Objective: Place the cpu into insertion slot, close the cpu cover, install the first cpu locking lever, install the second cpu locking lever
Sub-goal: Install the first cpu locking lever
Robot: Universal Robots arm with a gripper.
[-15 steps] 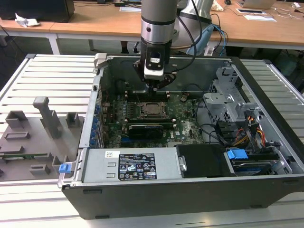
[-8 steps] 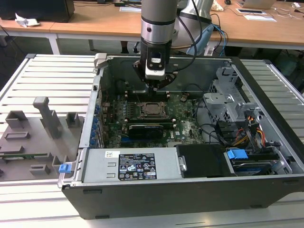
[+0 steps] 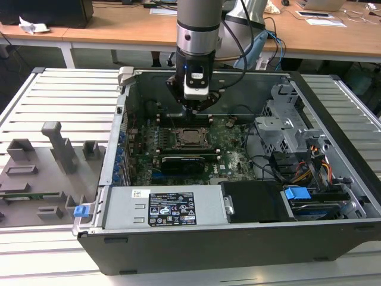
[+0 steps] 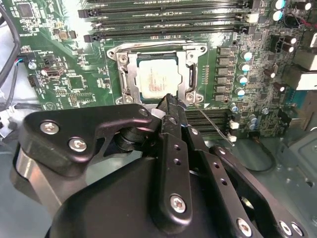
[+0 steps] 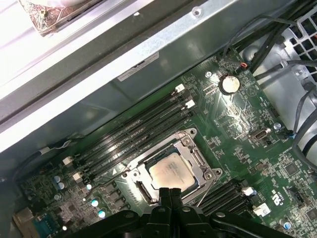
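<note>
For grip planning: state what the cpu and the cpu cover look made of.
The cpu: dull silvery-grey metal top, matte with a soft sheen. The cpu cover: thin metal frame whose edges glint under the light; likely steel, though the alloy is unclear.

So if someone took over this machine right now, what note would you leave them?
End effector: fingers shut, nothing seen between them, tip at the edge of the cpu cover.
The cpu lies seated, showing through the cover's window.
Done: cpu placed; cover looks closed.
Left: the locking levers. One thin lever juts out beside the cover and seems unlatched; I cannot tell about the other.
</note>
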